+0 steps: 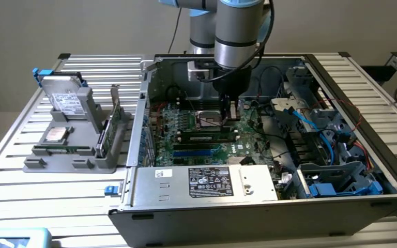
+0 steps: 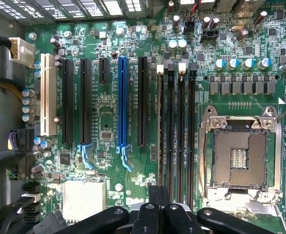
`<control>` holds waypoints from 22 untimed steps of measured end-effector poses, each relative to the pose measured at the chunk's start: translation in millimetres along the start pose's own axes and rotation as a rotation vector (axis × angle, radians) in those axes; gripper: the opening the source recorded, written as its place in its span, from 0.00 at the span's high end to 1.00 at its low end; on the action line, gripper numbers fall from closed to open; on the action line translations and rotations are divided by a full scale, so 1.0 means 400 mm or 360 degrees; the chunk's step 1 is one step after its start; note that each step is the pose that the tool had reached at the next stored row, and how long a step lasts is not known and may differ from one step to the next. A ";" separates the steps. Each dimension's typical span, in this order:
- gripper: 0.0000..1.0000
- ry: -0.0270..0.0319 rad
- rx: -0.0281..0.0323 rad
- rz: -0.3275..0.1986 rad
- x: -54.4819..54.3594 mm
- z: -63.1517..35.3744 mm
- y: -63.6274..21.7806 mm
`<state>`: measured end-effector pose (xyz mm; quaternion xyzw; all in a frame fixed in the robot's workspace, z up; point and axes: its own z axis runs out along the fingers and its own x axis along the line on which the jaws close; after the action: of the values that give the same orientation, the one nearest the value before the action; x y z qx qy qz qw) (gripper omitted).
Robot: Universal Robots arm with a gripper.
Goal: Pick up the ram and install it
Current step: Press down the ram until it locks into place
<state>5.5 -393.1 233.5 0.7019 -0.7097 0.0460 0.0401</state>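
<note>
One black gripper (image 2: 158, 195) with fingers closed together hovers inside the open grey computer case (image 1: 364, 82).
Its long dark ram stick (image 1: 202, 137) sits seated in a slot on the green motherboard (image 2: 104, 102), beside the silver processor socket (image 2: 240, 156).

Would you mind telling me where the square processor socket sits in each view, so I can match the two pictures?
Exterior view: the processor socket is mid-board inside the open computer case, just to the exterior view's left of the pincer.
Wrist view: the silver-framed socket lies beside the memory slots, on the side away from the blue slot.
Shared landmark: the row of long black memory slots next to the socket.
</note>
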 end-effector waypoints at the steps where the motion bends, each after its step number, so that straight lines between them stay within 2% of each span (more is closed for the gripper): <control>1: 0.89 0.00002 0.00004 0.0000 0.000 0.000 0.000; 22: 0.89 0.00003 0.00008 0.0000 -0.002 0.016 0.002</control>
<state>4.8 -393.1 227.3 0.7018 -0.7097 0.0462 0.0400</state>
